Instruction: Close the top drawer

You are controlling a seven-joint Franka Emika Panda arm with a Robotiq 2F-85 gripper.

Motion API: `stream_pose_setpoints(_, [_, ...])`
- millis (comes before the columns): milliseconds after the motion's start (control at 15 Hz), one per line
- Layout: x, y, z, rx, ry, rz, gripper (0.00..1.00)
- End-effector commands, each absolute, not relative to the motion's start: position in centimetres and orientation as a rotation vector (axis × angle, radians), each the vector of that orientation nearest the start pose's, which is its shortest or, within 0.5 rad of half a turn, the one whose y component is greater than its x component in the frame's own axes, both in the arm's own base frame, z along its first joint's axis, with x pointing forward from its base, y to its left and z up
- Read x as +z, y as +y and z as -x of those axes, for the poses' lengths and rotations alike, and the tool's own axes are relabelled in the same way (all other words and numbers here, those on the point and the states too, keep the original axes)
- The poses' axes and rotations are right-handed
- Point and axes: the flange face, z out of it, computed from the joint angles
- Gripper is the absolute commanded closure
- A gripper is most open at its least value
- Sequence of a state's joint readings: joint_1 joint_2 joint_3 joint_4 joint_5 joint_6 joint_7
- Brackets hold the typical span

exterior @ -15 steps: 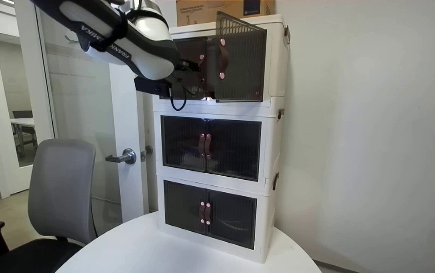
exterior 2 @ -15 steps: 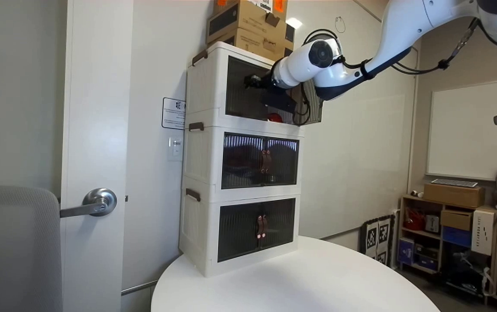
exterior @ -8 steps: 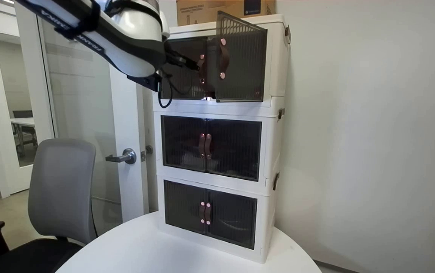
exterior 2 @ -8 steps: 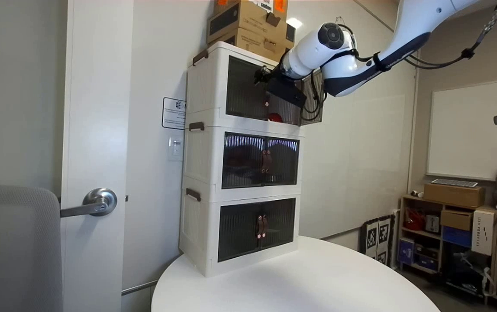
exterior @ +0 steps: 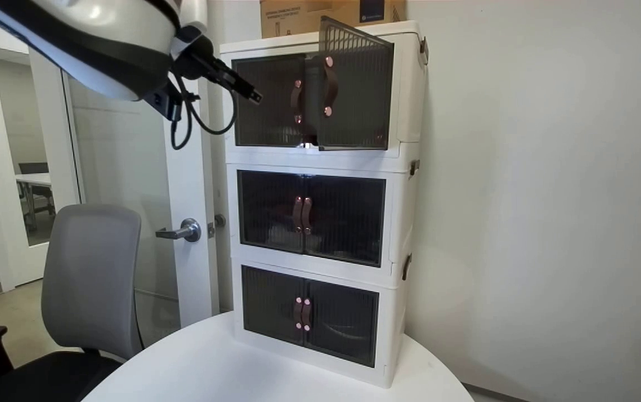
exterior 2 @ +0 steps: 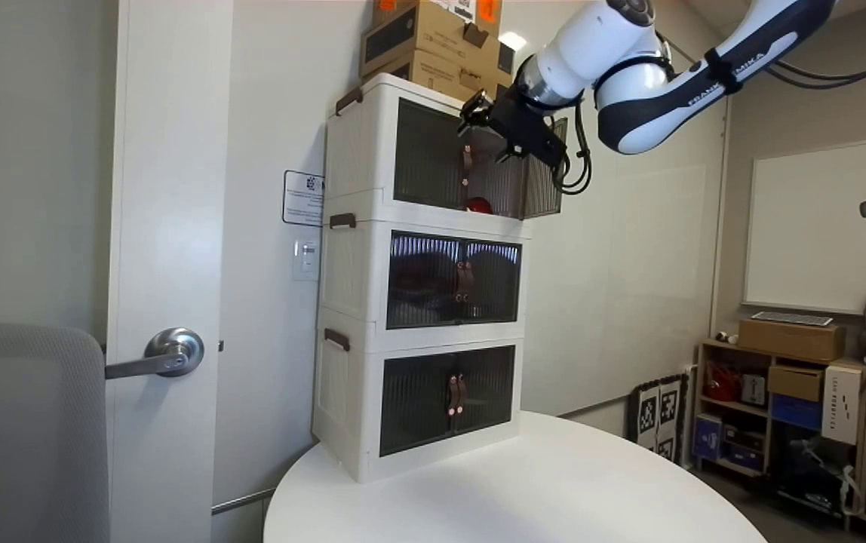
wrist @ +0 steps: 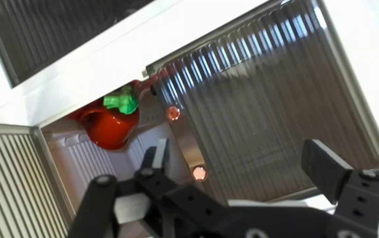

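Observation:
The top drawer point(exterior: 267, 157) is the uppermost white-framed compartment, with two smoky translucent doors. One door point(exterior: 357, 92) is swung open, and it also shows in the wrist view point(wrist: 11, 178). The other door point(exterior: 264, 100) looks flush with the frame and fills the right of the wrist view point(wrist: 258, 112). Its reddish handle point(wrist: 188, 143) runs along its inner edge. My gripper point(exterior 2: 483, 143) is open and empty, in front of the flush door and apart from it. In the wrist view its fingers point(wrist: 237, 153) are spread wide, with the handle between them in the picture.
A red object with a green top point(wrist: 112, 127) sits inside the open half. Two matching closed compartments point(exterior: 309, 218) are stacked below on a white round table point(exterior: 214, 368). Cardboard boxes point(exterior 2: 440, 53) stand on top. A grey chair point(exterior: 91, 279) and a door handle point(exterior: 181, 230) are nearby.
The arm has drawn back from the cabinet, and the gripper has come away from the handle area, uncovering the flush door and its handle. Both doors of the top drawer have stayed put.

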State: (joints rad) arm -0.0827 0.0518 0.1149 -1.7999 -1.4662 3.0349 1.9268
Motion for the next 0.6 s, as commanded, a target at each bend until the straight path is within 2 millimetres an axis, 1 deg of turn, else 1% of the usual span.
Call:
stream_pose_setpoints(0, [56.8, 9.6, -55.1, -1.532, 0.548, 2.325, 0.0])
stream_pose_setpoints(67, [55.2, 10.1, -54.4, -1.492, 0.542, 2.382, 0.0])
stream_pose_setpoints(133, [54.3, 10.1, -53.1, -1.482, 0.55, 2.459, 0.0])
stream_pose_setpoints(200, [53.6, 10.3, -52.2, -1.462, 0.541, 2.522, 0.0])
stream_pose_setpoints(267, [53.6, 10.3, -51.6, -1.455, 0.539, 2.587, 0.0])
stream_pose_setpoints(333, [53.6, 10.4, -51.0, -1.441, 0.536, 2.652, 0.0])
stream_pose_setpoints(400, [54.2, 10.4, -50.5, -1.429, 0.537, 2.718, 0.0])
stream_pose_setpoints(533, [56.5, 9.8, -49.6, -1.393, 0.53, 2.847, 0.0])
